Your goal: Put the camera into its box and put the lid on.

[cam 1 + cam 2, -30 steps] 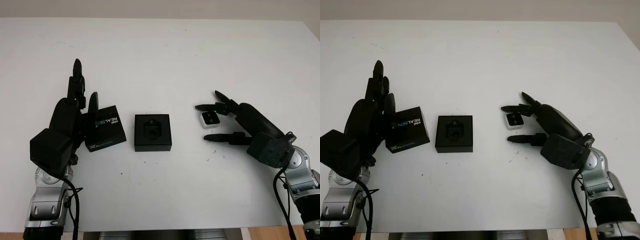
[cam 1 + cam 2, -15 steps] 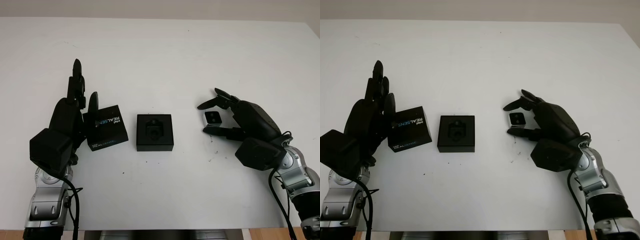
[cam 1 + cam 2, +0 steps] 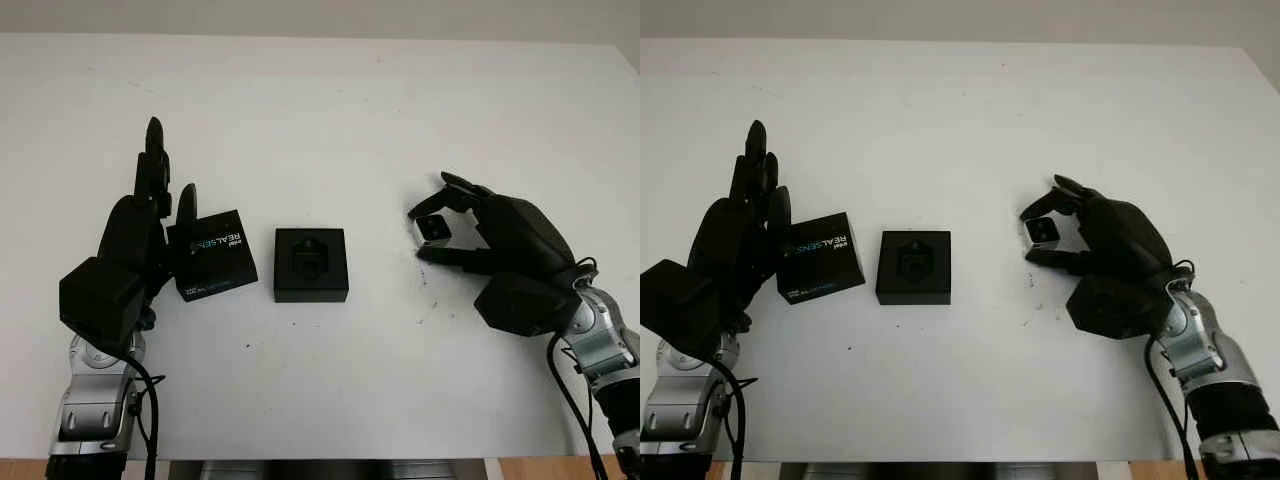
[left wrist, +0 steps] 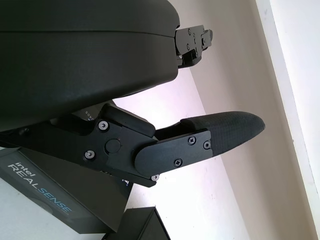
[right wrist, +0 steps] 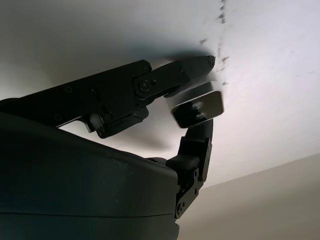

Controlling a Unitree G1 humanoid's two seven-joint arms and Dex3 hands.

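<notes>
Two steps remain: the right hand [image 3: 470,235] pinches the camera [image 3: 432,227], seemingly just off the tabletop [image 3: 350,110], at three o'clock of the open box [image 3: 311,264]. At nine o'clock, the lid [image 3: 211,255] lies beside the open left hand [image 3: 140,225].

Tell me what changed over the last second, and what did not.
The right robot hand closed its fingers around the camera, which lay loose on the table between them a second ago, and now grips it, tilted, a little to the right of where it was. The left robot hand stayed open beside the lid; the box kept its place, with its cavity unfilled.
</notes>
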